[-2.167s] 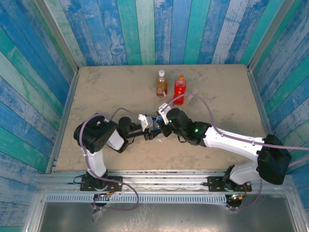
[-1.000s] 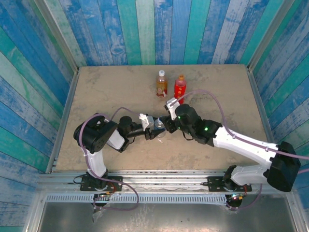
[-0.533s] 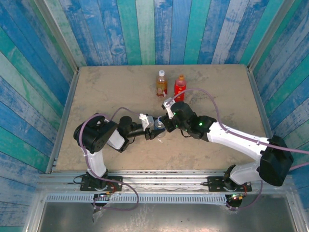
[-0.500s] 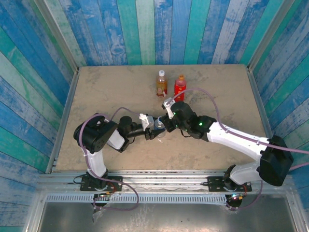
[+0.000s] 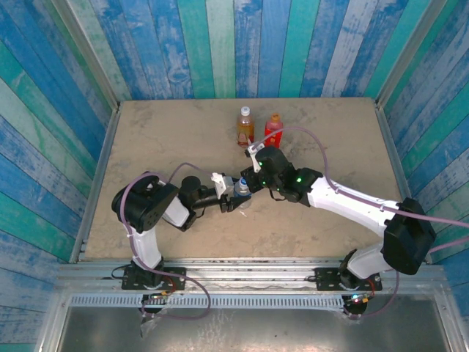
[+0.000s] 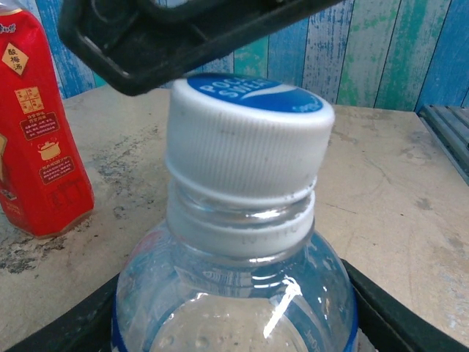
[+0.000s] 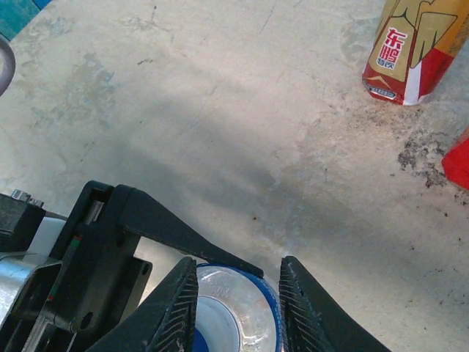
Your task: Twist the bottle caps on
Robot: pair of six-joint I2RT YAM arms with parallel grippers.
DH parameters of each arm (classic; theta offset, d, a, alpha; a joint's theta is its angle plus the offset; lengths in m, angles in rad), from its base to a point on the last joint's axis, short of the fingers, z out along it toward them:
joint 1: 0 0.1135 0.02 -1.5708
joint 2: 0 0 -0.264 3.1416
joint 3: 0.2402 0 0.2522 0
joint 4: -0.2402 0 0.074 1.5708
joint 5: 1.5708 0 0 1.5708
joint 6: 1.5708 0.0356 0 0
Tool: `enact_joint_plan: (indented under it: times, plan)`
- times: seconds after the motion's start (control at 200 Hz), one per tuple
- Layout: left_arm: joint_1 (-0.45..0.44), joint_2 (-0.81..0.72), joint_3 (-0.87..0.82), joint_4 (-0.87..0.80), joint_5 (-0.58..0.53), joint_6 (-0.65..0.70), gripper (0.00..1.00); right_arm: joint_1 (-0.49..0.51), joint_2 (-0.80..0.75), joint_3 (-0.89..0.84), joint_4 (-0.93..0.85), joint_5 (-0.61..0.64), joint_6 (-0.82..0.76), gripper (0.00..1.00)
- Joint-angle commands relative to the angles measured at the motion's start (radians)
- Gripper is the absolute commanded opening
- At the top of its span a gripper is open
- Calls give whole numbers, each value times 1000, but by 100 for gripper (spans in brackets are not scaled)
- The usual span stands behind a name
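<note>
centre of the overhead frame: left end effector pinches the clear bottle high on its body, one black finger on each side. the bottle stands upright on the worktop. the white cap, blue on top, sits tilted on the bottle neck, and its ribbed side is bare in the left wrist view. right end effector hangs just above the cap, fingers spread, one to either side of it in the right wrist view. tea bottle and red bottle stand upright, just beside each other, in the upper centre, apart from both end effectors.
</note>
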Motion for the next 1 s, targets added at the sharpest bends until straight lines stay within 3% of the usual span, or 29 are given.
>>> enact_joint_plan:
  times: [0.0, 0.32, 0.691, 0.826, 0.996]
  plan:
    - [-10, 14, -11, -103, 9, 16, 58, 10, 39, -87, -210, -35, 18, 32]
    - [-9, 14, -12, -102, -1, 12, 58, 38, 37, -210, -167, -16, 65, 32]
    - [-9, 4, -12, -112, -4, 8, 58, 4, -10, 11, -245, 64, -11, 35]
    - [-11, -4, -11, -125, -9, 12, 58, 5, -46, 85, -311, 111, -64, 40]
    - [-10, 0, -8, -131, -22, 7, 58, 19, -105, 70, -214, 22, -89, 56]
